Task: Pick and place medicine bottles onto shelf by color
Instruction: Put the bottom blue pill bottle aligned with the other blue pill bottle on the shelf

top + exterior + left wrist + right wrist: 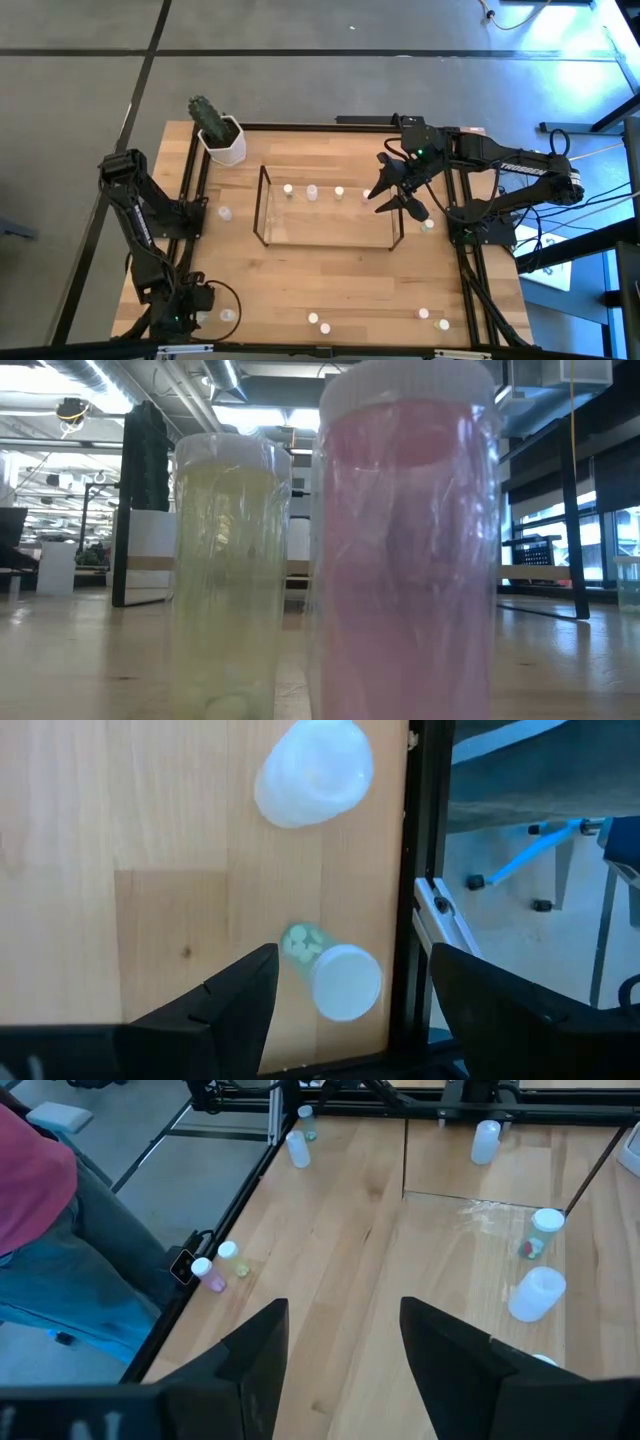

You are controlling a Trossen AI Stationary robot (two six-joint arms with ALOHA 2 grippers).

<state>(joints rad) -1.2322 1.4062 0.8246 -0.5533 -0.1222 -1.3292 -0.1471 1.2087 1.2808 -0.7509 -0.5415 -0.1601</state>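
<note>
Your left tool [350, 995] hangs wide open and empty over the desk's [120, 810] near left corner; a green bottle [330, 970] stands upright between its fingers.

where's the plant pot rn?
High view: the plant pot stands at the table's far left corner, just outside the shelf, with the left arm's base nearest it.

Grey floor [300, 30] surrounds the wooden surface [330, 280], with ceiling lights [90, 402] and dark-framed windows [600, 530] at right.
</note>
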